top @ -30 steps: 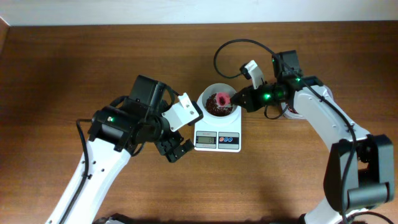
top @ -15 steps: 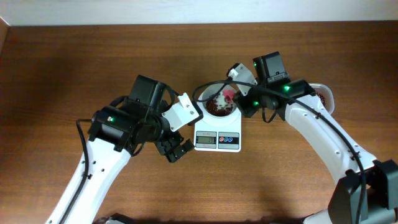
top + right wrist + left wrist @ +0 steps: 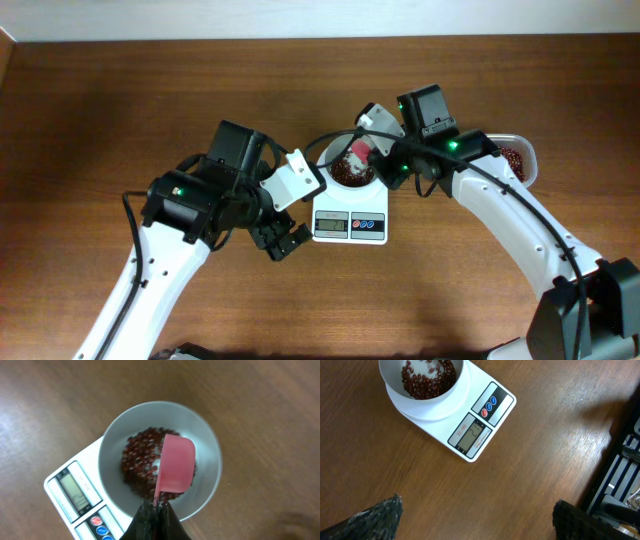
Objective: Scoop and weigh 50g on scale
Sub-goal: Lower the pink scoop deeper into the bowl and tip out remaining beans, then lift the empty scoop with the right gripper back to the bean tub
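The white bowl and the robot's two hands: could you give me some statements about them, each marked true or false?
The bowl on the scale holds red beans. True.
The right hand grips a blue spoon. False: it is shut on a pink scoop above the bowl.
The left hand is open and empty. True.
Both buttons on the scale are green. False: the buttons are red and blue.

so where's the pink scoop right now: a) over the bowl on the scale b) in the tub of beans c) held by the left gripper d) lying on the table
A: the right wrist view shows the pink scoop, gripped by the right gripper, above the beans in the bowl on the scale.
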`<state>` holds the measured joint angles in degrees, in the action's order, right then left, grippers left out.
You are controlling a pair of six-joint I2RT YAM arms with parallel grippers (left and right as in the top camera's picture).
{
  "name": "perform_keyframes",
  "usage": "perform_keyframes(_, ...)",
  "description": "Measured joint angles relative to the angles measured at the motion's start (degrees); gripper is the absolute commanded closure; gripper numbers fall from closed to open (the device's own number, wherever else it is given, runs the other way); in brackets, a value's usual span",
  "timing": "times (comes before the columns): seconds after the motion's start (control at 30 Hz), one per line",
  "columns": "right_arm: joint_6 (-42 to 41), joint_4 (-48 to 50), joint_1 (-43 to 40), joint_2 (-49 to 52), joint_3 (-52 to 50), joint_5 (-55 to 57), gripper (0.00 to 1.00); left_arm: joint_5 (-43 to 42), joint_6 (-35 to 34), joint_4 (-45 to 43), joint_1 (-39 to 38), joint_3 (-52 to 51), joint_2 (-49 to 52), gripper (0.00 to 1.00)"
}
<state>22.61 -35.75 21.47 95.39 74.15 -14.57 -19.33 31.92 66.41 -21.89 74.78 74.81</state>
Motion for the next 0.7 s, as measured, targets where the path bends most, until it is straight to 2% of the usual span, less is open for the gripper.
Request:
perform_keyframes(0.23,-8.11,0.44,0.0,0.0,0.0,1.68,0.96,0.0,0.0,0.0,0.0,0.0,0.0,0.01)
perform_keyframes(0.4,-10.86,0.37,0.0,-1.44,0.0,0.59,0.96,0.0,0.0,0.0,0.0,0.0,0.0,0.01)
perform_keyframes(0.53,-10.19,-0.37,0.0,-7.93,0.0,0.2,0.96,0.0,0.0,-0.02,0.0,0.0,0.0,0.01)
perform_keyframes(0.7,-9.75,-2.64,0.0,-18.08,0.04,5.81,0.96,0.0,0.0,-0.02,0.0,0.0,0.0,0.01)
